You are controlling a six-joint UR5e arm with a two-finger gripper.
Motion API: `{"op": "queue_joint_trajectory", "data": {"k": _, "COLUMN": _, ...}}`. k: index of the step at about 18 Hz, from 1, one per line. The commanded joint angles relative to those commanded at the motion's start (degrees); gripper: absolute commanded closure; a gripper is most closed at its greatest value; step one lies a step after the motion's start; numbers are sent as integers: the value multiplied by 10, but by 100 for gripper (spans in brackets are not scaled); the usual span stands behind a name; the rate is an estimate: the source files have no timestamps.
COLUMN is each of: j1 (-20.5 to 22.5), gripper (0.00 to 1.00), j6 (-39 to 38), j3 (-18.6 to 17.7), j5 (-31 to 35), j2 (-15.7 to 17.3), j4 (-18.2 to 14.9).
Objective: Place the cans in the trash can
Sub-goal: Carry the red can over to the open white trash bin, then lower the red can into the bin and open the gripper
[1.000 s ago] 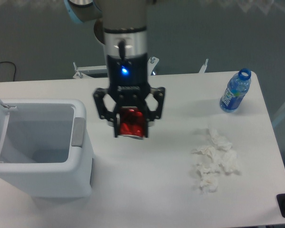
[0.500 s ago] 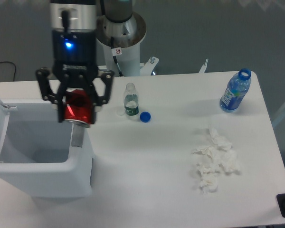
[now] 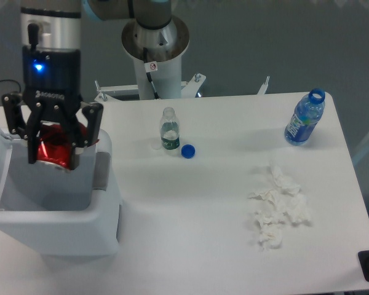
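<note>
The black two-finger gripper (image 3: 53,157) hangs over the open mouth of the trash can (image 3: 104,212), its fingers clamped on the shiny red can (image 3: 54,146), which looks dented (the silver rim seems to face down, though blur makes this uncertain). The bin is smooth white plastic, boxy, with a grey panel on its side. On the matte white table (image 3: 197,209) stand a small clear bottle (image 3: 168,129), a blue cap (image 3: 187,150) beside it, a blue plastic bottle (image 3: 305,118) and crumpled white tissues (image 3: 277,207).
</note>
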Motion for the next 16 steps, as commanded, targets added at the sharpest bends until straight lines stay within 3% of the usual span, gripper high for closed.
{"op": "queue_joint_trajectory", "data": {"k": 13, "j1": -19, "gripper": 36, "j6": 2, "j3": -12, "j5": -2, "j2": -28, "j4": 7}}
{"op": "queue_joint_trajectory", "data": {"k": 16, "j1": -20, "gripper": 29, "j6": 4, "j3": -20, "j5": -2, "j2": -28, "j4": 6}}
